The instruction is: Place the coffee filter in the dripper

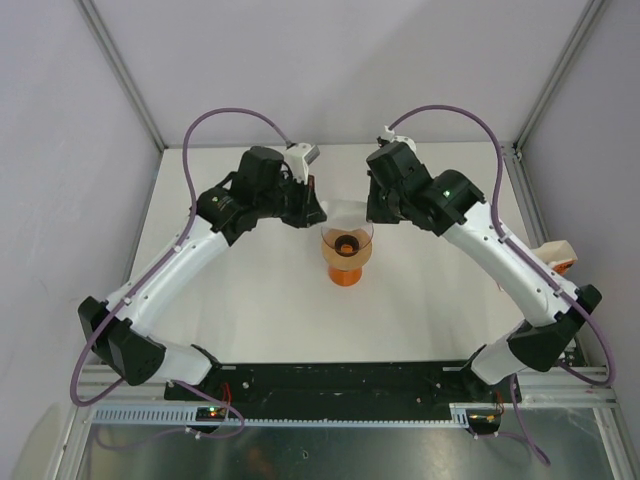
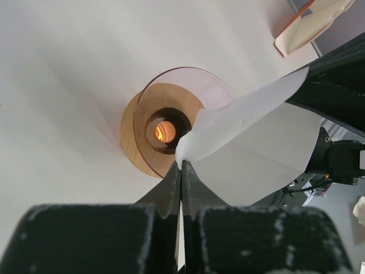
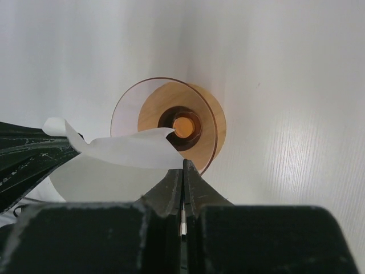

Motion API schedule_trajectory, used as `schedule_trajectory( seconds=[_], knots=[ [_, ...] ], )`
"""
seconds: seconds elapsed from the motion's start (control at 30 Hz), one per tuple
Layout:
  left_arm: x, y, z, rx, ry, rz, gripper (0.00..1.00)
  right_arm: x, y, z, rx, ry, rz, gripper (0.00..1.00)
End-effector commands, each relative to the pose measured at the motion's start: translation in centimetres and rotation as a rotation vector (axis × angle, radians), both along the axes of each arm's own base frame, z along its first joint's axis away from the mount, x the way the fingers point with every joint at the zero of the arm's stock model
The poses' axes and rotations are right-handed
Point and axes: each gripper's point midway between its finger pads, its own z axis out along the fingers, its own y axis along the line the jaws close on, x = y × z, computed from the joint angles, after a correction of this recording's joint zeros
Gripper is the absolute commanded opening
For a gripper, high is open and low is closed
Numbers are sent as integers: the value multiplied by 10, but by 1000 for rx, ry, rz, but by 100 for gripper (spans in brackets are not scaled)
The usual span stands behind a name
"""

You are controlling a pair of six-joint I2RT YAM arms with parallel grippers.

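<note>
Over the middle of the white table [image 1: 250,300], on the top camera, I've got the thin white paper coffee filter [image 1: 345,212] slung between both arms. It hangs just above the far rim of the clear, wood-collared funnel-shaped dripper [image 1: 347,262], not yet inside it. The left gripper [image 1: 313,208] pinches one side, the right gripper [image 1: 373,210] the other, and the dripper stands upright between them, a touch nearer the bases.

Left wrist camera now: my fingers are closed flat on a corner of the paper, no gap between them. The sheet runs away to the right, where the other arm's dark finger meets its far tip. Below it the dripper's round mouth and glowing centre hole sit left of the paper, so I judge the filter is off-centre. This view also catches a white-and-orange packet [image 2: 311,25] lying well away at the table's edge, which the right wrist doesn't show.

Right wrist camera: jaws shut here too, paper edge right at the tips. The filter curls leftward across the near part of the rim, and the mouth is mostly uncovered.

To do this well, I'd bring both grippers towards each other so the cone bellies open. Then I'd centre its point over that hole and lower evenly. Pulling apart risks a tear. Only the top view shows both arms' spacing, and all three views show the hole.
</note>
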Motion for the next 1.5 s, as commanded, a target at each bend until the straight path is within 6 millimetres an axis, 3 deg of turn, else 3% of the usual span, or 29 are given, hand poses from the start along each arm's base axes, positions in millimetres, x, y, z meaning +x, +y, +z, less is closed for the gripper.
schedule_trajectory(
  seconds=[0.0,0.1,0.23,0.5,0.77,1.23,1.47],
  knots=[
    [-2,6,-7,46,-19,-38,0,0,11,0,8,43,92,0],
    [2,4,-12,66,-17,-53,0,7,18,-8,-11,67,113,0],
    [5,3,-21,92,-9,-64,0,15,10,-16,-55,86,82,0],
    [5,3,-33,117,11,-81,2,12,2,-39,-97,145,71,0],
    [12,3,-44,143,25,-78,8,13,9,-61,-90,175,85,0],
    [21,1,-37,161,-19,-79,25,23,13,-58,-79,119,89,2],
    [24,2,-23,153,-64,-82,37,25,15,-50,-78,92,99,22]
  ],
)
